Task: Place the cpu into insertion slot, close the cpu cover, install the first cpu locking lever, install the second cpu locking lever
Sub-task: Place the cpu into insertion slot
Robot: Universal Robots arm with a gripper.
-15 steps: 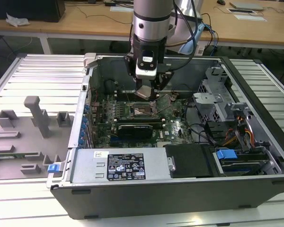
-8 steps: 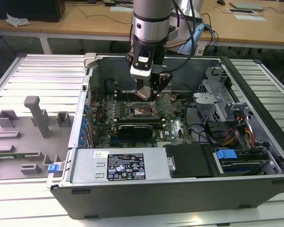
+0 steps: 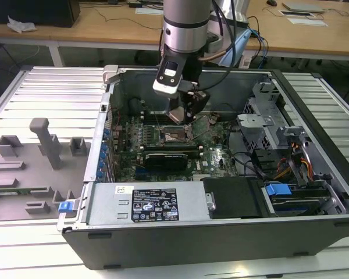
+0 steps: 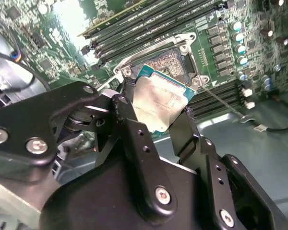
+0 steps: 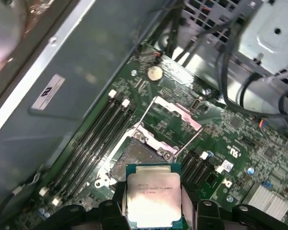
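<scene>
The black two-fingered gripper (image 4: 158,111) grasps the flat, square, silvery-beige cpu (image 5: 153,197) by its edges, held tilted just above the black-framed square insertion slot (image 5: 134,160). The thin silver-metal cpu cover (image 5: 175,115) lies flipped open beside the slot.

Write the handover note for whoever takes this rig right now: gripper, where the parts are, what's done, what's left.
Gripper: jaws shut on the cpu, gripping it by two opposite edges, metal top facing the first wrist view.
Position: inside the open computer case, with the cpu held over the insertion slot and not seated. The contact field is bare in both wrist views.
The cpu cover stands swung open beside the slot.
Done: cpu picked up and brought to the slot.
Left: seating the cpu, closing the cover, both lever steps.
</scene>
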